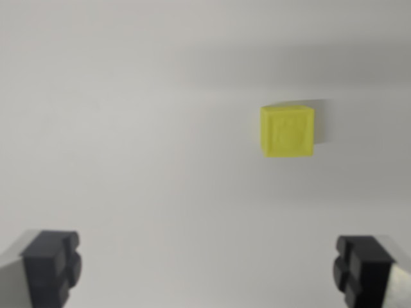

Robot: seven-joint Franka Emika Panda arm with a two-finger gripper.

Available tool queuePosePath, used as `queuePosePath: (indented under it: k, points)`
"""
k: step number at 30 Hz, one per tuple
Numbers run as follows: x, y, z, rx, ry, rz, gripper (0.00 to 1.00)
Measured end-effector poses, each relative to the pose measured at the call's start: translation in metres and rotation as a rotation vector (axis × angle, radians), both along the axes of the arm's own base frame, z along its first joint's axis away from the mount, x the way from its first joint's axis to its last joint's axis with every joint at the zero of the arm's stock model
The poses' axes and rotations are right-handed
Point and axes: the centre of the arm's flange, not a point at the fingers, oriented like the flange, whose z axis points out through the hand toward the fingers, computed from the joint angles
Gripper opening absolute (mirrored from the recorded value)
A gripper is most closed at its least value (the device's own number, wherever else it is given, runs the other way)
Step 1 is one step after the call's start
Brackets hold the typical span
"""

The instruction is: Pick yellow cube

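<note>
Wrist view, embossed yellow cube (288,131), matte surface (128,160)

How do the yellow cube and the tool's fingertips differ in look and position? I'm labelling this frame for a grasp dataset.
Colour: the yellow cube is bright yellow; the fingertips of the tool are dark, nearly black.
Position: the cube sits in the upper part of the wrist view, right of centre; the fingertips stand at the bottom corners, wide apart.
Contact: the cube rests alone on the white surface; neither fingertip touches it.
Both look blocky and slightly blurred.
</note>
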Motion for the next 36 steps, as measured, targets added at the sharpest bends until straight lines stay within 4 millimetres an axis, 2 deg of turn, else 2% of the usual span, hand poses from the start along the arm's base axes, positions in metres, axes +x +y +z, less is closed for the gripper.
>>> queuePosePath:
  k: [9, 36]
  points:
    - [0.000, -0.003, -0.005, -0.001, 0.002, 0.001, 1.00]
    - [-0.001, -0.022, -0.073, -0.006, 0.015, 0.006, 1.00]
